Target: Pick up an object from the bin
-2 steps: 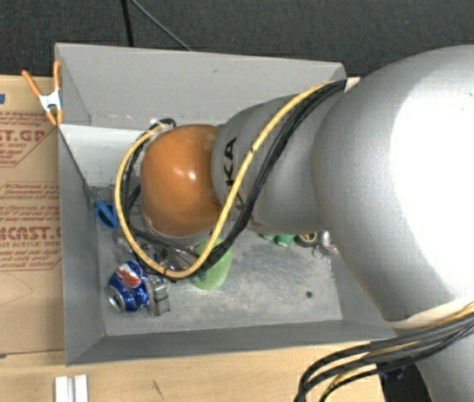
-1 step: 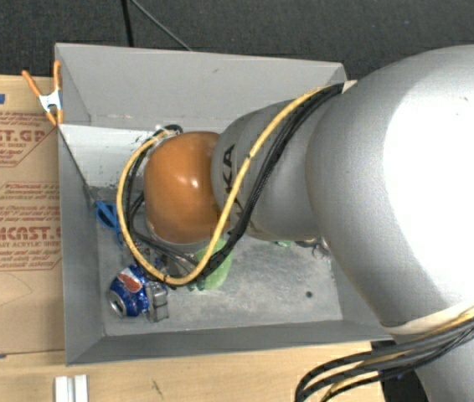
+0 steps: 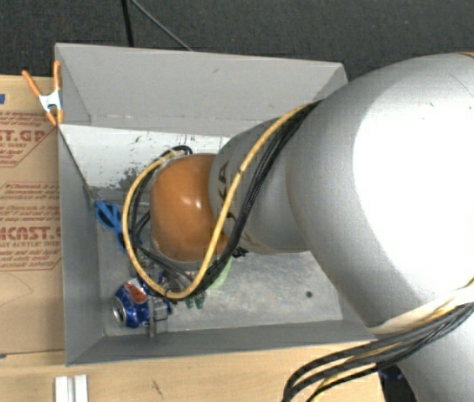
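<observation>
Reaching-down step, I judge: the gripper [image 3: 157, 308] is low at the frame's lower left, just beside a blue can-like thing [image 3: 128, 308]; spread or pressed together, I cannot tell; next, close and lift

A robotics lab: a cabled industrial arm [image 3: 388, 191] hangs over a grey metal bin [image 3: 195, 82].

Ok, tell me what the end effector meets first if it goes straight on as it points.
Likely the blue can, just beside the end effector in the lower-left corner of the bin. Depth is unclear, so it could touch down beside the can instead.
</observation>
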Motion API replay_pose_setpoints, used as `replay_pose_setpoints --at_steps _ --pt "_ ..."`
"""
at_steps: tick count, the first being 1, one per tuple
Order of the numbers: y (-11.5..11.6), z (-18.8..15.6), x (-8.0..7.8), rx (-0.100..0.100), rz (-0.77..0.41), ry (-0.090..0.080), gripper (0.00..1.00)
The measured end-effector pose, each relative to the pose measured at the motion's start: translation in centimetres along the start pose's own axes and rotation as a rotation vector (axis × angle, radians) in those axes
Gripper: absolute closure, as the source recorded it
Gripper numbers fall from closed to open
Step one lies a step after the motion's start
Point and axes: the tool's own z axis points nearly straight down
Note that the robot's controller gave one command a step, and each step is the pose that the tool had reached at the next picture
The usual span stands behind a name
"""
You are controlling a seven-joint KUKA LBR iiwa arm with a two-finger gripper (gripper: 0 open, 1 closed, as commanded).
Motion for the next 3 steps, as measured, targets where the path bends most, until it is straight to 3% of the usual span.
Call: replay_pose_setpoints --at_steps 1,2,3 --pt "0.0 0.0 0.0 -0.001 0.001 0.000 0.00" --pt "0.0 0.0 0.0 -0.001 0.001 0.000 1.00" --pt "0.1 -11.1 -0.2 -0.002 0.001 -0.012 1.00"
